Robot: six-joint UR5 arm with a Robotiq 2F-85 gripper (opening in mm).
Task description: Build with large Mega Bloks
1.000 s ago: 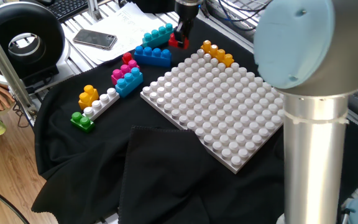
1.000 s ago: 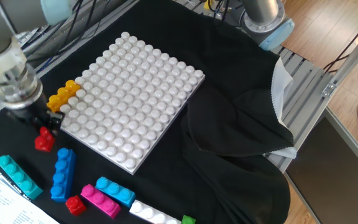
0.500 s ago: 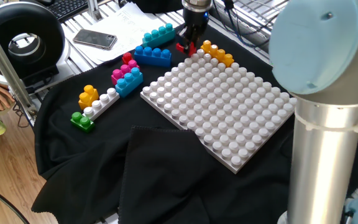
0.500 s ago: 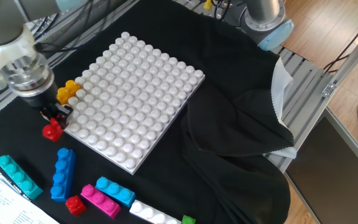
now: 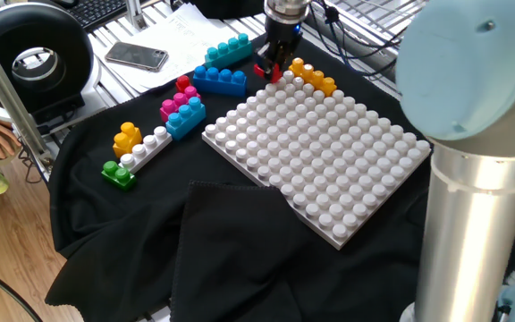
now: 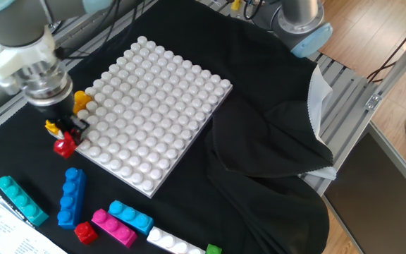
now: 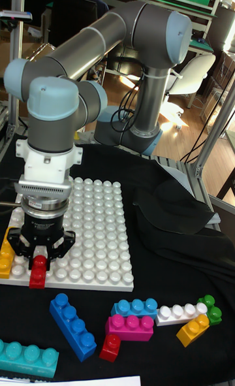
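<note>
Two-finger black gripper clenched on small red plastic studded brick, held at corner of square white studded baseplate, beside orange-yellow brick.

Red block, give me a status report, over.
Pincer shut on red block, held at the near corner of the white baseplate. Orange-yellow brick sits beside it at the plate's edge. Nothing blocking the studs ahead.
</note>
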